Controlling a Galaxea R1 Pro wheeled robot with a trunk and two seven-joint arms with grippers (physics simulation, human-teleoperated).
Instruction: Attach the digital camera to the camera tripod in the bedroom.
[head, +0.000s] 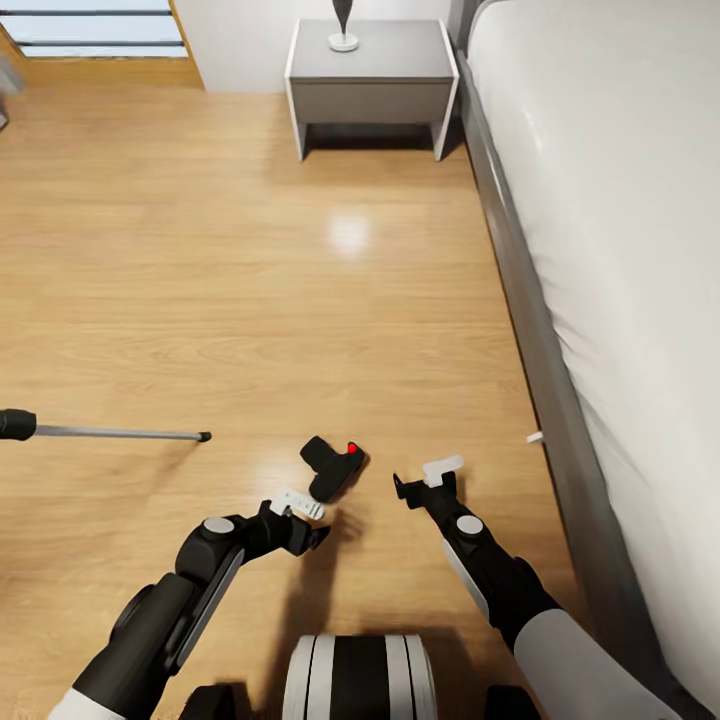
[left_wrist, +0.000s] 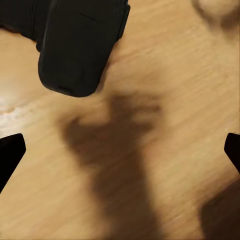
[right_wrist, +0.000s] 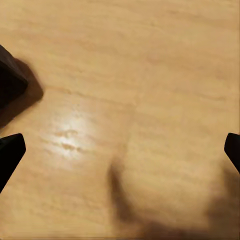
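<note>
The digital camera (head: 333, 468), black with a red button, lies on the wood floor just ahead of my arms. My left gripper (head: 308, 520) hovers right behind it, open, with nothing between its fingers. In the left wrist view the camera (left_wrist: 80, 45) lies beyond the spread fingertips (left_wrist: 11, 154). My right gripper (head: 422, 478) is open above bare floor to the camera's right; its wrist view catches a dark corner of the camera (right_wrist: 10, 82) at one edge. A silver leg of the camera tripod (head: 110, 433), with a black foot, reaches in low from the left edge; the rest is out of view.
A grey bed (head: 620, 250) runs along the right side, its frame close to my right arm. A grey bedside table (head: 370, 80) with a lamp base (head: 343, 40) stands at the far wall. A window (head: 95, 30) is at the far left. Open wood floor (head: 250, 280) lies between.
</note>
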